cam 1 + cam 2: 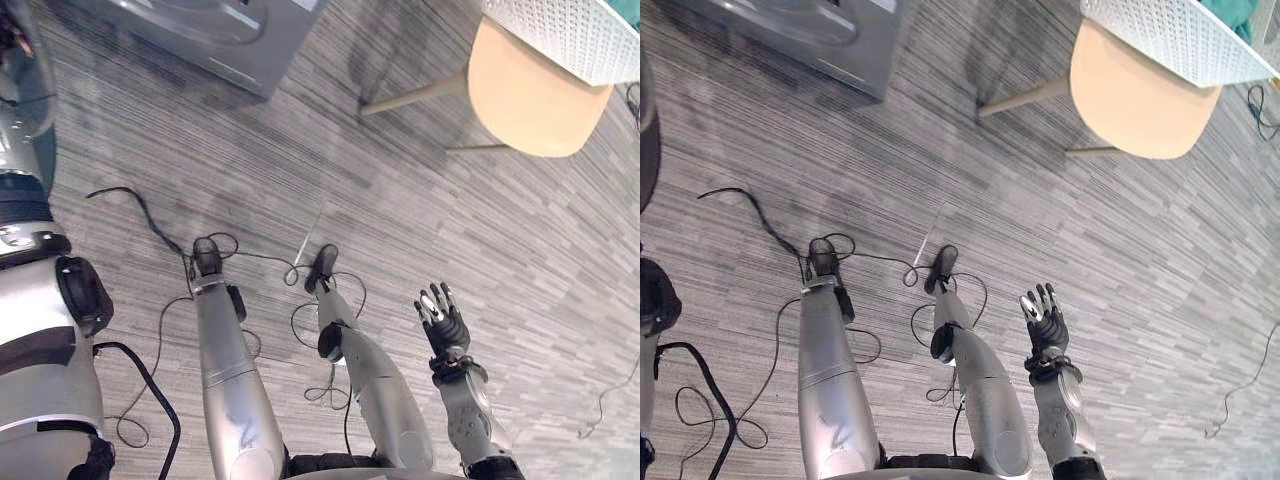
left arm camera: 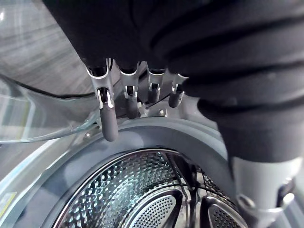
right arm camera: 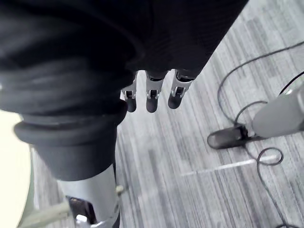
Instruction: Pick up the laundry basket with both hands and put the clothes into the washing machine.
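Grey striped carpet is laid over the floor (image 1: pixel 420 230), and the washing machine (image 1: pixel 215 35) is taken as the reference for everything else. Well apart from the washing machine, across the carpet to its right, a chair (image 1: pixel 525 100) with a pale seat is seen, and on it the white perforated laundry basket (image 1: pixel 560 35) is rested, with teal clothes (image 1: pixel 1230 12) showing over its rim. The left hand (image 2: pixel 108 118) is held just in front of the washing machine's open drum (image 2: pixel 137 190), beside the swung-out glass door (image 2: pixel 38 114), its fingers loosely straight and nothing grasped. The right hand (image 1: pixel 442 318) is raised over bare carpet, far from the washing machine, fingers spread and empty. The basket is judged not yet lifted, and the reach toward it is not yet begun. It would be done well if both hands were brought away from the washing machine to opposite sides of the rim, fingers curled under the rim evenly, and the load lifted level so that no clothes are spilled and the chair is not dragged.
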`<state>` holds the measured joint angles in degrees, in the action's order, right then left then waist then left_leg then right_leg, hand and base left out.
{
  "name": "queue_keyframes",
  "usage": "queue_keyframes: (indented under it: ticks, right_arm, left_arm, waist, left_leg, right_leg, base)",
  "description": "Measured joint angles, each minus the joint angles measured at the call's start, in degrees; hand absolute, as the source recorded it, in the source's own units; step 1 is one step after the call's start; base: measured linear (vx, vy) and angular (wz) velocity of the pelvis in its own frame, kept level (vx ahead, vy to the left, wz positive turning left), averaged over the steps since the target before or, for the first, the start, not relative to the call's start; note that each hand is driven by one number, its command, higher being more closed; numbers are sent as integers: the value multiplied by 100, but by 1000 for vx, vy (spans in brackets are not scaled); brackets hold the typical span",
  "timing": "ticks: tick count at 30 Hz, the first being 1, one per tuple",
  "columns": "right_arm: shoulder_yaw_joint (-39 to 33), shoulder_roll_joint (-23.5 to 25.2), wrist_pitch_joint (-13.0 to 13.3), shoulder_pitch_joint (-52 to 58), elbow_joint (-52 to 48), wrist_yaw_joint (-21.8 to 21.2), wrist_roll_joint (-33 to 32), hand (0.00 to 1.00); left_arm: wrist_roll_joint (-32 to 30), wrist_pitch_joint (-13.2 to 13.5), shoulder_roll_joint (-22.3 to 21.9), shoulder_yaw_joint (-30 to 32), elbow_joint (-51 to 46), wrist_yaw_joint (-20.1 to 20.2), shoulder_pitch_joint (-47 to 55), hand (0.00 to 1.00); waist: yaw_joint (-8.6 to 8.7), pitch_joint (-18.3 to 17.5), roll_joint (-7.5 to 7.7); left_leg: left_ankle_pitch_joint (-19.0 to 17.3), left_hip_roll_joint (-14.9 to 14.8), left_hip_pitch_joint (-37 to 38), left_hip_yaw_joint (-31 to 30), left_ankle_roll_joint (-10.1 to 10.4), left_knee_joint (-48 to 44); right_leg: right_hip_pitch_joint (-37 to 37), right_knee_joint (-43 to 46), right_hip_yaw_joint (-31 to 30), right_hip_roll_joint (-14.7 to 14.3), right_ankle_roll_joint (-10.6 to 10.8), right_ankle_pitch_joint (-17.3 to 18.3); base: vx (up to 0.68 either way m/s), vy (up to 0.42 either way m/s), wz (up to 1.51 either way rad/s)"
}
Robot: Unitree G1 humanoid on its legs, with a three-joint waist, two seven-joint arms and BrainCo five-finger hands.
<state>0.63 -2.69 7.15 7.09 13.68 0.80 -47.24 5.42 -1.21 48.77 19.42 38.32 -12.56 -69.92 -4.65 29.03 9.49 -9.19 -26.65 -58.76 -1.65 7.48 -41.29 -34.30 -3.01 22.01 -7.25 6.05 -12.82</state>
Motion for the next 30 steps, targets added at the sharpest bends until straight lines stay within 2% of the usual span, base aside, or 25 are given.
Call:
queue_keyframes:
  ticks: [1,5,10,14,16,21,22,23,24,25,26,27,28,29,30]
  right_arm:
    - [-2,2,-50,219,-29,-12,2,0]
    - [82,-7,-142,345,-160,-187,7,0]
    - [236,-9,-210,343,-171,-352,13,0]
    - [246,-6,-277,336,-147,-348,51,0]
    - [247,5,-279,335,-107,-343,113,0]
    - [211,186,-321,335,99,-230,628,0]
    - [202,271,-342,333,145,-180,933,0]
    - [199,281,-351,333,167,-167,1036,0]
    - [97,293,-383,316,219,-82,1340,0]
    - [65,296,-383,310,237,-73,1384,0]
    - [-51,309,-399,279,357,-49,1516,0]
    - [-159,304,-418,281,458,-10,1650,0]
    - [-215,297,-440,276,553,13,1676,0]
    - [-276,253,-517,161,884,20,1830,0]
    - [-286,178,-551,-1,1293,18,1977,0]
  left_arm:
    - [-63,-30,187,279,-3,2,162,0]
    - [-157,-205,579,746,6,-19,611,0]
    - [-155,-311,765,1076,57,-38,948,0]
    - [-144,-359,768,1285,154,-51,1424,0]
    - [-133,-367,633,1488,222,-68,1710,0]
    - [82,-333,-343,2218,215,-206,2961,0]
    - [123,-289,-734,2364,192,-254,3496,0]
    - [123,-265,-890,2388,162,-255,3725,0]
    - [145,-194,-1385,2376,-56,-255,4206,0]
    - [158,-179,-1486,2362,-114,-254,4296,0]
    - [244,-102,-1884,2295,-351,-251,4644,0]
    - [317,-11,-2287,2101,-542,-250,4980,0]
    - [379,33,-2482,1954,-623,-242,5145,0]
    - [496,112,-2840,1664,-781,-233,5548,0]
    - [565,170,-3165,1455,-781,-176,5987,0]
  waist:
    - [19,2,-1]
    - [-2,3,-2]
    - [-233,9,7]
    - [-263,32,46]
    - [-257,41,57]
    - [-240,45,51]
    - [-239,51,39]
    - [-236,52,37]
    - [-228,65,0]
    - [-229,67,-15]
    - [-245,64,-13]
    - [-243,100,-85]
    - [-232,86,-64]
    - [-268,29,-12]
    - [-237,-120,-79]
  left_leg:
    - [-71,-83,-70,-29,32,-129]
    - [-104,-151,-108,-139,89,-139]
    - [-104,-223,-120,-249,92,-177]
    - [-102,-218,-13,-262,92,-179]
    - [-101,-214,175,-208,90,-180]
    - [-109,-259,1217,217,80,-163]
    - [-174,-326,1648,433,17,-164]
    - [-230,-334,1808,527,25,-160]
    - [-426,-360,2206,739,127,-153]
    - [-448,-366,2276,770,134,-137]
    - [-497,-392,2524,979,127,0]
    - [-526,-424,2791,1274,154,168]
    - [-547,-408,2926,1415,183,225]
    - [-548,-341,3212,1570,213,300]
    - [-516,-323,3432,1637,264,537]
  right_leg:
    - [-19,34,-2,-66,-204,134]
    - [-184,339,133,-109,-455,327]
    - [-183,549,207,-164,-457,457]
    - [-168,906,329,-72,-469,662]
    - [-109,1144,320,4,-510,784]
    - [373,1718,120,205,-563,1060]
    - [568,1865,18,247,-567,1158]
    - [647,1930,6,298,-578,1323]
    - [784,2176,176,471,-734,1854]
    - [802,2218,222,506,-731,1888]
    - [876,2380,521,732,-712,1996]
    - [891,2812,734,1038,-858,2146]
    - [915,3049,751,1218,-894,2292]
    - [1004,3221,935,1410,-837,2450]
    - [1050,3114,959,1358,-816,2506]
  base:
    - [18,11,-21]
    - [28,8,-7]
    - [53,18,6]
    - [69,54,18]
    - [58,54,9]
    - [52,39,-12]
    - [3,6,-40]
    - [-16,-15,-56]
    - [-25,-20,-36]
    - [-28,-19,-45]
    - [10,-20,-26]
    - [33,-26,-16]
    - [59,-66,-8]
    - [14,-111,-21]
    - [2,-100,-42]
